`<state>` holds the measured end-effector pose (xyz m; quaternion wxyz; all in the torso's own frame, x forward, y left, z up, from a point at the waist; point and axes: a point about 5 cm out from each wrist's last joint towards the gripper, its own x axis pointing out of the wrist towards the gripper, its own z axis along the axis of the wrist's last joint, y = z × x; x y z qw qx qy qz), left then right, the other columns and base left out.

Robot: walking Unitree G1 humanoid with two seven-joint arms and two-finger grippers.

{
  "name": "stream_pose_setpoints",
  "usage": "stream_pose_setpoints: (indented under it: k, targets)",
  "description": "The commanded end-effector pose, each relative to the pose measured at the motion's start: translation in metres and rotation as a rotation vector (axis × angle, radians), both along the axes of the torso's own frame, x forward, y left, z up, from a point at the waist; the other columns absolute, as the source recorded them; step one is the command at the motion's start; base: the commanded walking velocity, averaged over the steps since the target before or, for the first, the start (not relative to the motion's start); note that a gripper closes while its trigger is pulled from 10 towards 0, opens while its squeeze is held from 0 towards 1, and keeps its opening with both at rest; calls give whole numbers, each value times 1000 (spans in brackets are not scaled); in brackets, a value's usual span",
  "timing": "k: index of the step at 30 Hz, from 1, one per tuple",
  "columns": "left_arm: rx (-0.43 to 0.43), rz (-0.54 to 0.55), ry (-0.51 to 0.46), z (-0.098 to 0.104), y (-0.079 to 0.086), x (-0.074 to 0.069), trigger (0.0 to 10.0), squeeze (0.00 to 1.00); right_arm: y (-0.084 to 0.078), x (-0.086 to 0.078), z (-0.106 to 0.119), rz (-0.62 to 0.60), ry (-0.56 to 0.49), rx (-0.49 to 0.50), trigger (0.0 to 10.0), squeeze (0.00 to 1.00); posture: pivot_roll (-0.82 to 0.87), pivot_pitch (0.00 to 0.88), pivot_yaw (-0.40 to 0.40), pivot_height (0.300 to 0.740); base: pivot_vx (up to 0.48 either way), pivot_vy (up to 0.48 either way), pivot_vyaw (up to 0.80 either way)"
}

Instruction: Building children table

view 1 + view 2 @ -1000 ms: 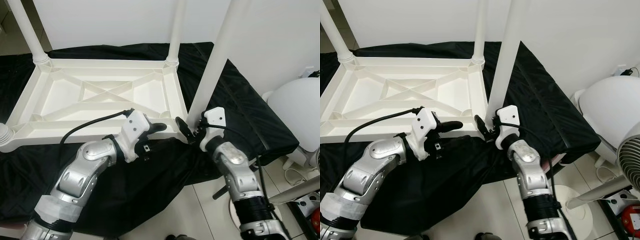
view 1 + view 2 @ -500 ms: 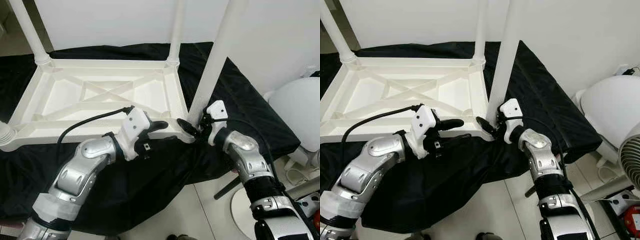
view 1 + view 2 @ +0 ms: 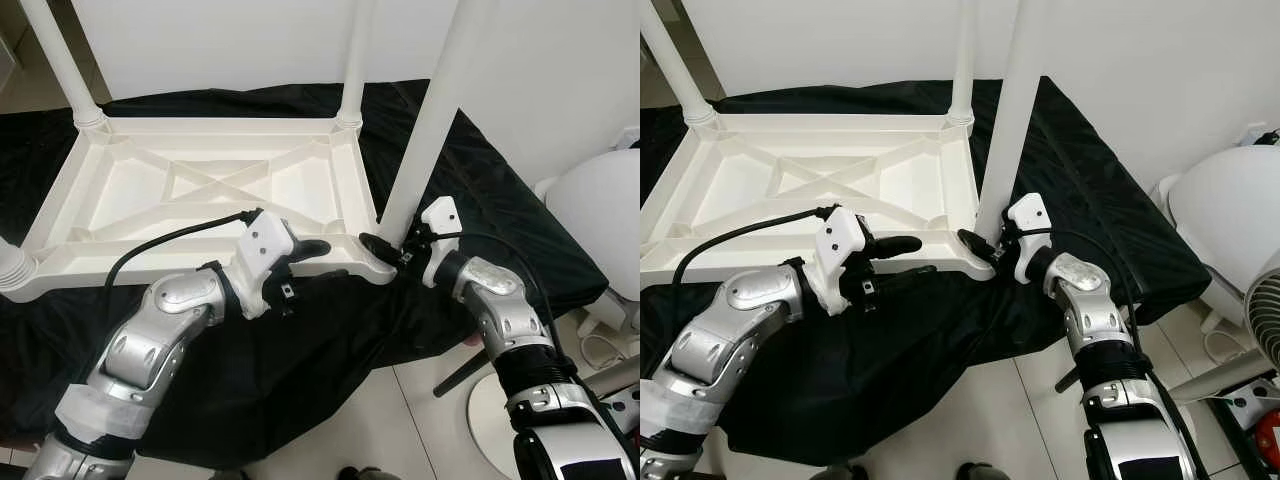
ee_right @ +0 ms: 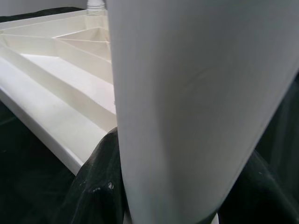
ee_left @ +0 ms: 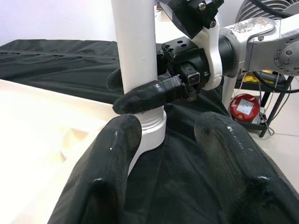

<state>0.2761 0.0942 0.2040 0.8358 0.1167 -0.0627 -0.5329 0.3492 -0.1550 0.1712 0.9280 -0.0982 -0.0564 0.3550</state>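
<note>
A white plastic children's table point(image 3: 120, 268) lies upside down on a black cloth point(image 3: 300, 350), its legs pointing up. My right gripper point(image 3: 388, 250) is shut on the base of the near right leg point(image 3: 435, 110), where the leg meets the table's corner. One black finger point(image 5: 154, 93) crosses the front of the leg point(image 5: 135, 42). In the right wrist view the leg point(image 4: 196, 93) stands between the fingers point(image 4: 100, 186). My left gripper point(image 3: 310, 262) is open at the table's front rim, just left of that corner, holding nothing.
Two more legs stand at the far left point(image 3: 65, 65) and far right point(image 3: 355, 60) corners, and a leg stub point(image 3: 12, 270) at the near left. A white rounded appliance point(image 3: 600, 220), a fan point(image 3: 1265, 310) and a red object point(image 5: 245, 106) stand on the tiled floor at my right.
My right forearm has swung out to the right, and its gripper now sits closer against the leg's base. The left gripper has barely moved. The camera has shifted a little.
</note>
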Motion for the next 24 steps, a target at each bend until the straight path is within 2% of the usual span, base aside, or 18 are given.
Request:
stream_pose_setpoints:
  k: [1,4,8,13,14,22,23,24]
  targets:
    - [24,-56,13,-3,0,-1,10000,0,-8,1,-7,-88,17,10,10000,0,64,130,0,740,0,0,0]
    - [27,-48,18,-3,1,2,10000,0,-5,1,-9,-220,0,67,10000,0,63,125,-2,740,0,0,0]
    - [33,-42,22,-4,3,4,10000,0,0,-2,-10,-250,-14,94,10000,0,64,123,5,740,0,0,0]
    - [59,-39,19,-3,10,8,10000,0,15,-12,-17,-311,-22,145,10000,0,61,143,12,740,0,0,0]
    - [48,-26,20,-2,9,9,10000,0,16,-18,-22,-325,-3,173,10000,1000,56,139,10,740,0,0,0]
    - [44,-43,16,-3,6,9,10000,0,13,-24,-17,-293,-10,213,10000,1000,38,135,12,740,0,0,0]
    - [42,-44,5,-2,4,9,10000,0,9,-23,-14,-273,-9,225,10000,0,36,136,8,740,0,0,0]
    - [39,-44,-2,-1,3,10,10000,0,7,-23,-12,-261,-9,232,10000,0,36,136,8,740,0,0,0]
